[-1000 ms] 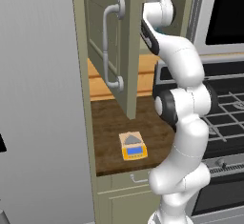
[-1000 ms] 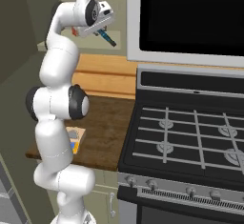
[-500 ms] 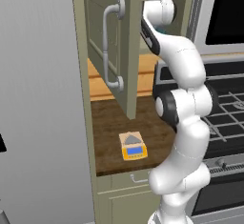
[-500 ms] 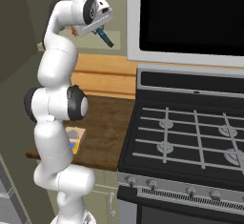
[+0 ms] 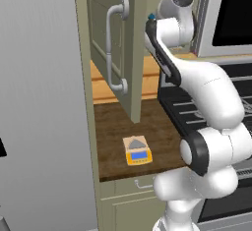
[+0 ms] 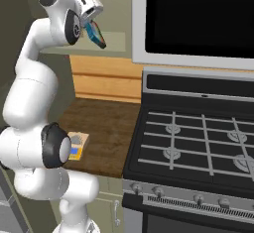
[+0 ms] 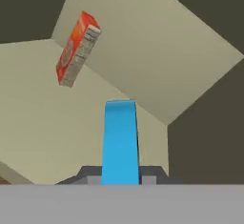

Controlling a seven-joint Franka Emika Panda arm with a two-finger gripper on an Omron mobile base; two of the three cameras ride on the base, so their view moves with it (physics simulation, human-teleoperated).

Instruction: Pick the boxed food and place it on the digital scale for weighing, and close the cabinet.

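The boxed food (image 6: 97, 34), a flat blue box, hangs tilted high up at the cabinet's opening, and my gripper (image 6: 91, 25) is shut on it. From the hand view I see its blue edge (image 7: 120, 139) standing up between my fingertips, with the cabinet's beige inside (image 7: 157, 61) behind it. The cabinet door (image 5: 129, 72) stands wide open, its curved grey handle (image 5: 114, 48) facing me. The yellow-orange digital scale (image 5: 137, 151) sits on the wooden counter below, also seen beside my arm (image 6: 76, 145), with nothing on its grey plate.
A red and grey box (image 7: 76, 49) leans on the shelf deeper inside the cabinet. A stove (image 6: 198, 143) with a black microwave (image 6: 198, 19) above it stands to the right of the counter. A tall grey panel (image 5: 44, 102) walls off the left.
The fingers have closed tighter on the blue box. My hand has drawn back a little to the left with the box in it, and the scale and door have not moved.
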